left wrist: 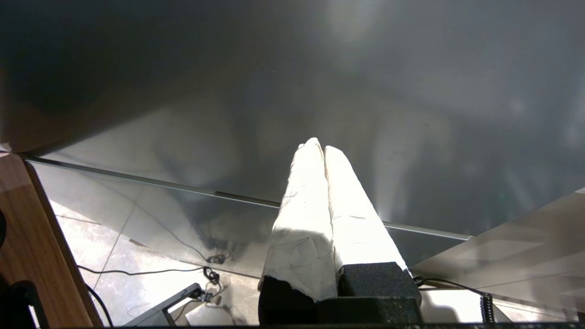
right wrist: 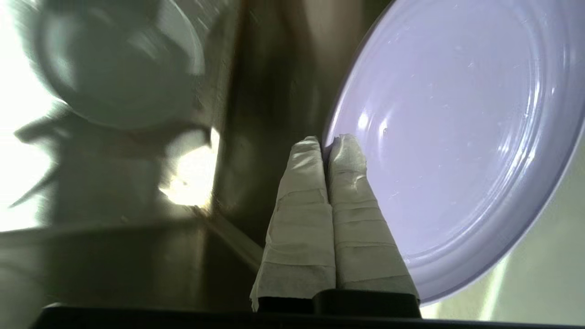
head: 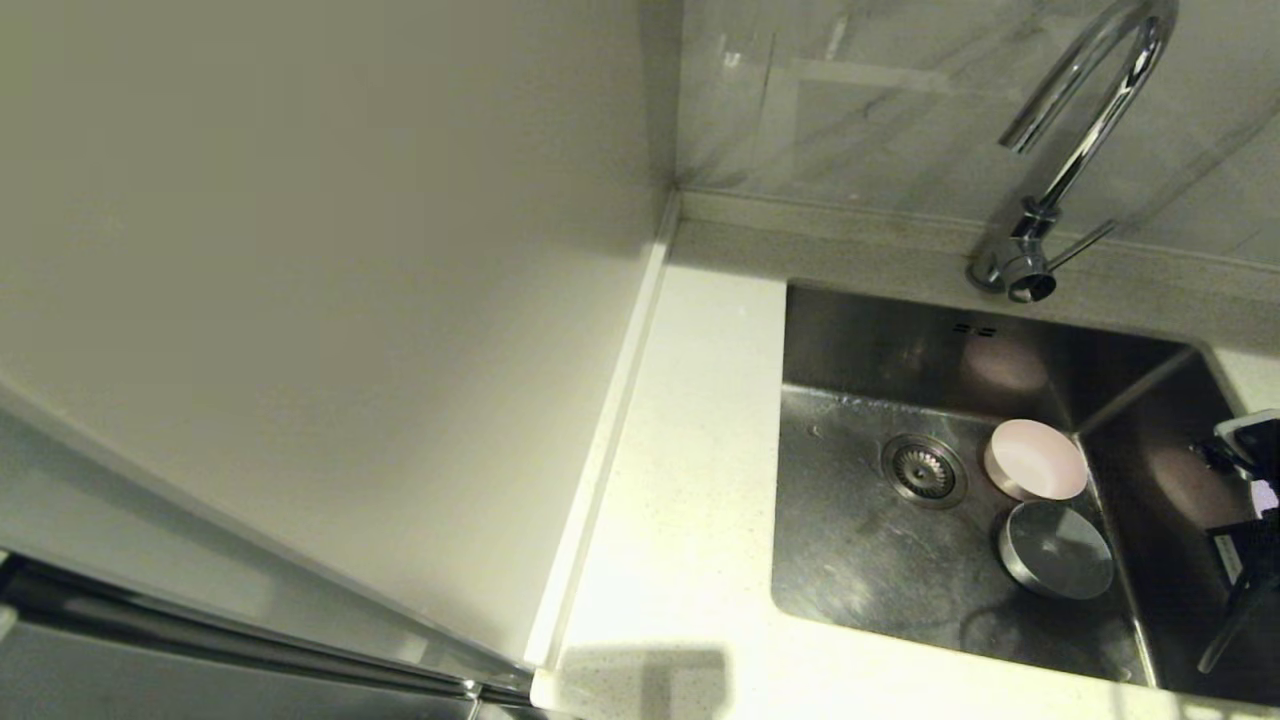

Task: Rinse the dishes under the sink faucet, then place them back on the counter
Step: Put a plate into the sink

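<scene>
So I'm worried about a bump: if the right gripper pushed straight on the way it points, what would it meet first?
Probably the sink wall. The right gripper, shut on the lilac plate rim, points at steel just past that rim; how far off is unclear.

Pink cup (head: 1036, 459) and pale bowl (head: 1056, 549) upside down in steel sink (head: 860, 560), lilac plate (right wrist: 457, 137) tilted.

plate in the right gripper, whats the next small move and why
Probably lower the lilac plate into the sink and let go: the right gripper is shut on the plate's rim, and the cup and bowl already sit in the sink.
</scene>
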Tool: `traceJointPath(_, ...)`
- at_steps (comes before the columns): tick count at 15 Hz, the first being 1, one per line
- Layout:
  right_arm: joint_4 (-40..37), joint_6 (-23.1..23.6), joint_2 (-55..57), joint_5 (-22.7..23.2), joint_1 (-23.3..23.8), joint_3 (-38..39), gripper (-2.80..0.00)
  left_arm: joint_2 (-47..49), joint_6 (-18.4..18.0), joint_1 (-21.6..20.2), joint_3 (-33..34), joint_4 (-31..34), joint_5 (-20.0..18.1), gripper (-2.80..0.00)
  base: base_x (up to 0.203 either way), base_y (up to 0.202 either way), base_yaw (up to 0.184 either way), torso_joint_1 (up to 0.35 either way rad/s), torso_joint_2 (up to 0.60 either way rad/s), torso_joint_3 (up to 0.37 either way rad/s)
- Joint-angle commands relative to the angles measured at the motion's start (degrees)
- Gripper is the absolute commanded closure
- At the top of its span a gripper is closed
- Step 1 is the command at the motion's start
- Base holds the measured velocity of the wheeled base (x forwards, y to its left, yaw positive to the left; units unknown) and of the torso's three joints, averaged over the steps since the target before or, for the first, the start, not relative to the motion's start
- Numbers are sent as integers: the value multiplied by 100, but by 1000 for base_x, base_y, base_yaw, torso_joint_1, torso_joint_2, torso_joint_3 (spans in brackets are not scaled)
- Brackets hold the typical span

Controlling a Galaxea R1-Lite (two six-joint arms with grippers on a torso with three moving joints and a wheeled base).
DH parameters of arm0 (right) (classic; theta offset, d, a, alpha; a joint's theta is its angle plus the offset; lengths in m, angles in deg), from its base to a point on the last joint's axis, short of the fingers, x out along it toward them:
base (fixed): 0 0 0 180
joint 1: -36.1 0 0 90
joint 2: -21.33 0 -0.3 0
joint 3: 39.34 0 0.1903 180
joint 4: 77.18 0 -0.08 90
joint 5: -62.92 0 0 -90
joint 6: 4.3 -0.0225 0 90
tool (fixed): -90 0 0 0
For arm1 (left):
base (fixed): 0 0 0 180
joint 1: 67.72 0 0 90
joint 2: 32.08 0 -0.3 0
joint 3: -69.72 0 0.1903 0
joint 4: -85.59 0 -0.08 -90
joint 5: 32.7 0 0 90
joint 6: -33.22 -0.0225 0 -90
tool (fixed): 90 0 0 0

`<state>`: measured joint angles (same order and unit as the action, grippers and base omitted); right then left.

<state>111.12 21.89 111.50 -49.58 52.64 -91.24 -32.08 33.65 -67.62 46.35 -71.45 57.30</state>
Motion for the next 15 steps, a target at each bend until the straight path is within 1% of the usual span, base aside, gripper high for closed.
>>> traceJointPath(1, 239, 32, -103, 401, -149, 50, 0, 0, 1, -1, 18, -3, 0, 0, 0, 0, 0, 0, 0, 0)
traceJointPath(2, 324, 58, -182, 676, -225, 100, 0, 0, 1, -1, 18, -3, 0, 0, 0, 0, 0, 0, 0, 0)
traceJointPath(3, 345, 231, -256, 968, -319, 139, 0, 0, 1, -1, 18, -3, 0, 0, 0, 0, 0, 0, 0, 0)
traceJointPath(4, 348, 492, -323, 1166, -407, 174, 0, 0, 1, -1, 18, -3, 0, 0, 0, 0, 0, 0, 0, 0)
traceJointPath(6, 362, 654, -411, 1372, -793, 279, 0, 0, 1, -1, 18, -3, 0, 0, 0, 0, 0, 0, 0, 0)
traceJointPath(9, 383, 667, -484, 1403, -1485, 360, 0, 0, 1, -1, 18, -3, 0, 0, 0, 0, 0, 0, 0, 0)
traceJointPath(11, 384, 660, -465, 1398, -1808, 441, 0, 0, 1, -1, 18, -3, 0, 0, 0, 0, 0, 0, 0, 0)
traceJointPath(13, 375, 661, -231, 1397, -1886, 507, 0, 0, 1, -1, 18, -3, 0, 0, 0, 0, 0, 0, 0, 0)
traceJointPath(15, 381, 642, 242, 1376, -1880, 436, 0, 0, 1, -1, 18, -3, 0, 0, 0, 0, 0, 0, 0, 0)
